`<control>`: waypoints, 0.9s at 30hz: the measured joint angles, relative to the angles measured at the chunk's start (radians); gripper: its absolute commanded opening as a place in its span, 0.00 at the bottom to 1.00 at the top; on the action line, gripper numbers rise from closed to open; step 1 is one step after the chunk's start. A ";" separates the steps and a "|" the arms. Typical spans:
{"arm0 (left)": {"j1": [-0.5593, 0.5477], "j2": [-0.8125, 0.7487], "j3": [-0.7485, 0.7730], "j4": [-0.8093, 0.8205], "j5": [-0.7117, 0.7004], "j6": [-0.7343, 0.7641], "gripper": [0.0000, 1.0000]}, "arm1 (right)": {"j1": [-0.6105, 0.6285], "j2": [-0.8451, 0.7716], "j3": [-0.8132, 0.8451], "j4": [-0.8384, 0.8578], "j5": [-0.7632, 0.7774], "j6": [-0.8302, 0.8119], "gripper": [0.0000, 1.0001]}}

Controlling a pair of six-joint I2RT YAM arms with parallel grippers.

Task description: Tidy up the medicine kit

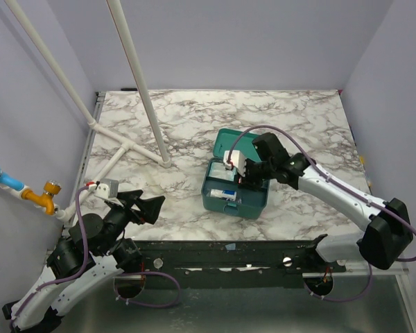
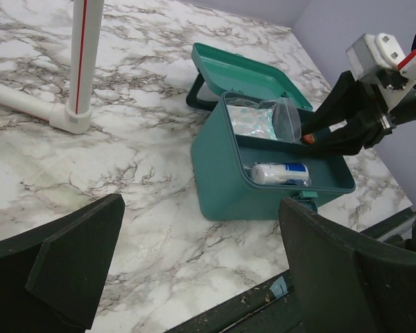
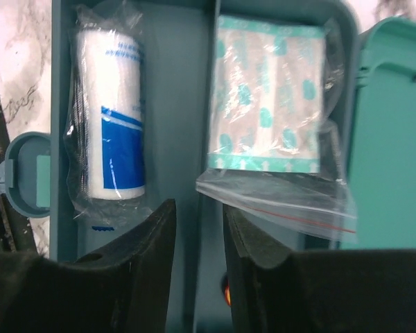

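Sitting in medicine kit point(image 2: 222, 180), roll point(image 3: 111, 118), bagged patches point(image 3: 270, 97)

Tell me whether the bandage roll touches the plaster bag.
Apart. The right wrist view shows a bare strip of the kit between the roll and the bag.

Unreadable blue print on wrapped roll point(image 3: 111, 118) in medicine kit point(image 3: 177, 90)

Lab: walled marble-top robot bench point(image 1: 298, 118)
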 measured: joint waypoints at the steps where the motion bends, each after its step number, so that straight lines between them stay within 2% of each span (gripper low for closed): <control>1: 0.000 0.000 0.000 0.000 0.000 0.000 0.96 | 0.000 -0.001 0.016 -0.010 0.006 -0.003 0.38; 4: 0.000 0.000 0.000 0.000 0.000 0.000 0.97 | 0.000 -0.017 0.064 -0.029 0.050 0.000 0.41; 10: 0.000 0.000 0.000 0.002 0.004 0.003 0.97 | 0.000 -0.124 0.117 -0.026 0.214 0.057 0.53; 16: 0.000 0.000 0.000 0.002 0.008 0.005 0.97 | -0.002 -0.169 0.136 0.050 0.472 0.229 0.54; 20: 0.000 0.000 0.000 0.002 0.011 0.006 0.97 | -0.028 -0.140 0.146 0.090 0.655 0.377 0.43; 27: 0.000 0.001 0.000 0.003 0.019 0.008 0.97 | -0.190 -0.068 0.154 0.125 0.818 0.633 0.08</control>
